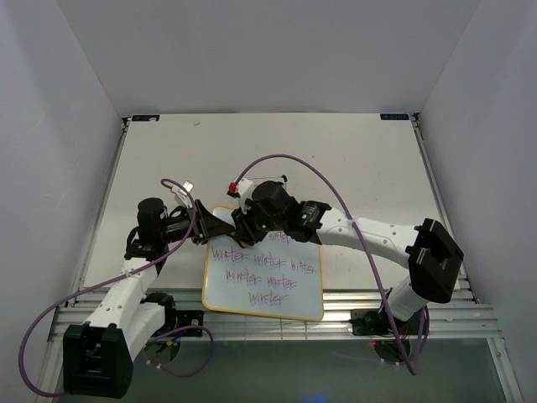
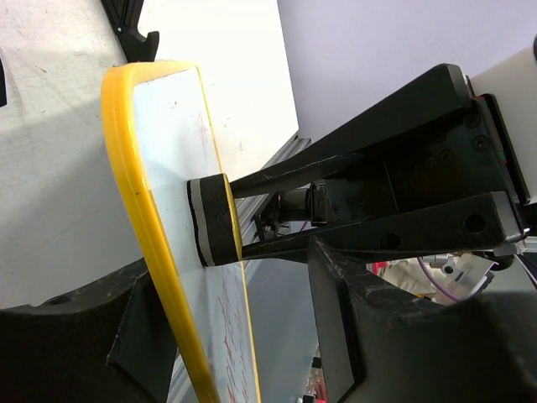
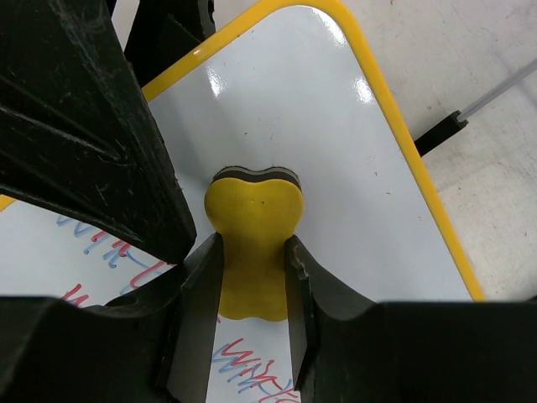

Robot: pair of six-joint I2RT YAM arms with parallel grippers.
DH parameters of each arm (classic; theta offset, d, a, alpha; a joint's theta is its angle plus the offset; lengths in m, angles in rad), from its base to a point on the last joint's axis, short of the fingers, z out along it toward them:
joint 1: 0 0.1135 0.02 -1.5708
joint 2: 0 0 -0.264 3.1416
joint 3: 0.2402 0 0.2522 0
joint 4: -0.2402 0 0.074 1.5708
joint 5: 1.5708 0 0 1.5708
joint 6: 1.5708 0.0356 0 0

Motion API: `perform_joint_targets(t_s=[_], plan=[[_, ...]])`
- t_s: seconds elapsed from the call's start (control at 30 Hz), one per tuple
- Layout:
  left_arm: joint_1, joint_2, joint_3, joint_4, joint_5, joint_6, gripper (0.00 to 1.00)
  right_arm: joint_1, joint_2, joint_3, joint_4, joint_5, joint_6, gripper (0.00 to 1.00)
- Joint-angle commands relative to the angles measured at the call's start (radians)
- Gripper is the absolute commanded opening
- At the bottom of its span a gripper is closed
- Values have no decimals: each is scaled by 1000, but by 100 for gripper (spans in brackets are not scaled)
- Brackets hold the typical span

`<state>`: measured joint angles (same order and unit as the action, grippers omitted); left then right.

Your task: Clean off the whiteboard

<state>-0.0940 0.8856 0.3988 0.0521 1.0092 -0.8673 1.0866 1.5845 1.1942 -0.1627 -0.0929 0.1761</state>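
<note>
Left gripper [image 1: 220, 225] has the whiteboard [image 1: 306, 290]'s yellow frame between its fingers, can't tell if it's actually clamped. Right gripper [image 3: 253, 248] is pinching the yellow eraser [image 3: 254, 201] flat on the board. Past its fingertips the board is clean (nice), but the scribbles [image 1: 264, 273] back toward its wrist remain, so I'd say mostly undone.

Yellow-framed white whiteboard [image 1: 265, 284] bears purple-red scribbles [image 1: 264, 270].

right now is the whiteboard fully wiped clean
No, rows of purple-red writing cover the lower part of the whiteboard in the top view.
</note>
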Motion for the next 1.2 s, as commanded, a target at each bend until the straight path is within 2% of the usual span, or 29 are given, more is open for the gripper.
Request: perform_joint_targets(t_s=[0.0,0.07,0.17,0.27,0.53,0.83,1.03,1.13,1.17], plan=[[-10,-33,37,104,48,-24,66,36,-6,-4,5,-2,13,22],[-10,-36,37,104,46,-25,66,36,-1,-2,-1,18,26,22],[-10,-40,34,104,48,-25,66,33,2,7,-32,161,82,22],[-10,-43,31,104,48,-25,66,33,-3,13,-51,241,137,22],[-10,-48,23,104,42,-29,66,36,-44,-16,32,176,143,22],[-10,-50,18,106,34,-32,66,32,-17,53,-138,367,187,22],[-10,-53,17,106,37,-33,66,12,-35,30,-143,335,192,21],[-10,-51,15,104,35,-33,66,12,-47,1,-46,178,142,21],[-10,-53,15,106,32,-33,66,13,-49,-7,-17,76,126,22]])
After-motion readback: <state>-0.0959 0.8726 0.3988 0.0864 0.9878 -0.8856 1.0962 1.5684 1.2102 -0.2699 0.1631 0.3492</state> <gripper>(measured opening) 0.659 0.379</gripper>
